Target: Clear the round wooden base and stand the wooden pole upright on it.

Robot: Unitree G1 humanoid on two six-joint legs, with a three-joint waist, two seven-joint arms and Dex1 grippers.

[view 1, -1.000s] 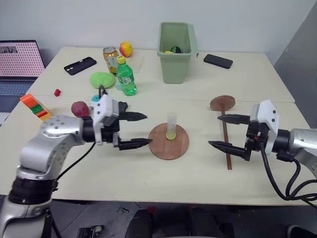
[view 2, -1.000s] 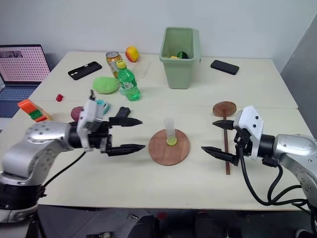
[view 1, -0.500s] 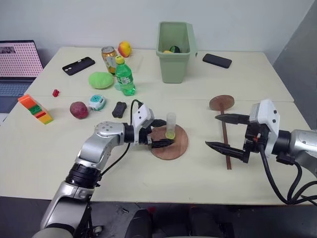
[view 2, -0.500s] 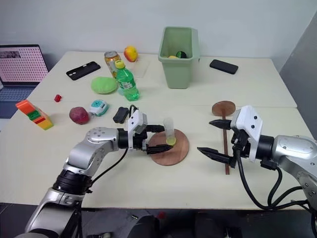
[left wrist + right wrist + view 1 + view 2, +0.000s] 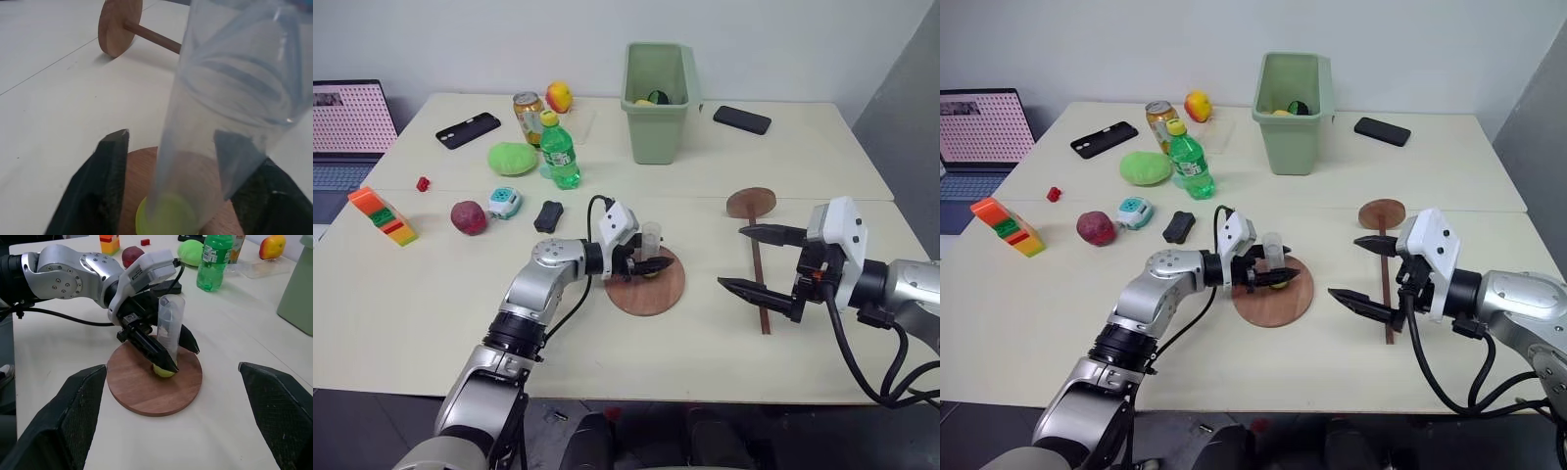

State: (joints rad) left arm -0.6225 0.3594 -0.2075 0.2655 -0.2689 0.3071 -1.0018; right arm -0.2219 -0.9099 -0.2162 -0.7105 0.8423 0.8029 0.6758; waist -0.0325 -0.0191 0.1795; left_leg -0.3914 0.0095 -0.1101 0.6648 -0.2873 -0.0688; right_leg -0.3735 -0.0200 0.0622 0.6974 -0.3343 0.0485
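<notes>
Right wrist view: green bottle (image 5: 213,258) label shows white, unreadable writing.

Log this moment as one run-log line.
left gripper: fingers either side of clear tube on round wooden base | right gripper: open, over wooden pole | base not cleared

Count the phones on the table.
2. One black phone lies at the far left of the table, to the left of the soda can. The other black phone lies at the far right, beside the green bin. More could be hidden behind the bin.
</notes>
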